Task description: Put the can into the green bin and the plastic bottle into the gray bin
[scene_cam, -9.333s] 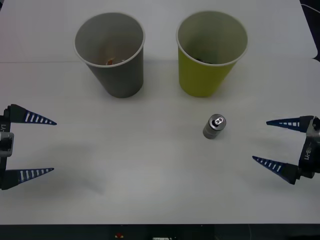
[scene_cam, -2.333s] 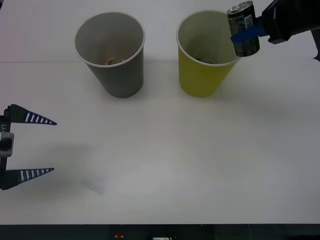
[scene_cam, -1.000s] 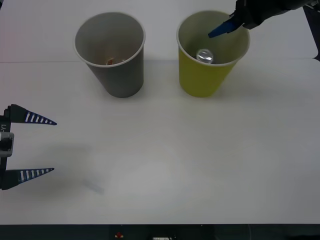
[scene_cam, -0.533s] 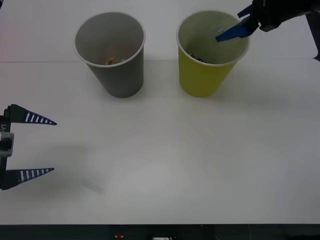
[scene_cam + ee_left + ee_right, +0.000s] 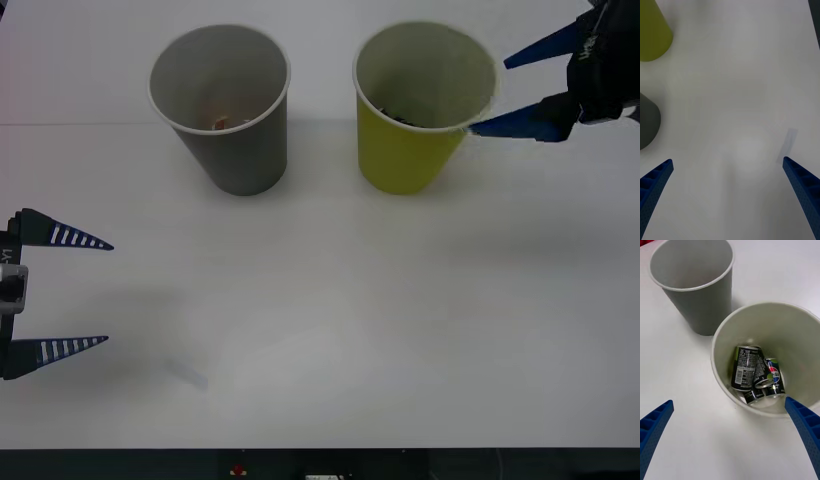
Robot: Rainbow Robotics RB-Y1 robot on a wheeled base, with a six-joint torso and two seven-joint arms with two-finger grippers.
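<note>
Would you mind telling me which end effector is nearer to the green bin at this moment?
The right. The right end effector hangs open just beside the green bin, next to its rim. The left end effector sits open near the table's left edge, well beyond the gray bin.

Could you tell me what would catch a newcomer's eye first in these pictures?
Probably the two big cups standing side by side at the far end of the table: the gray bin on the left, the green bin on the right. Next, the cans piled inside the green bin, with the open right gripper beside its rim. The left gripper waits open near the table's left edge.
</note>
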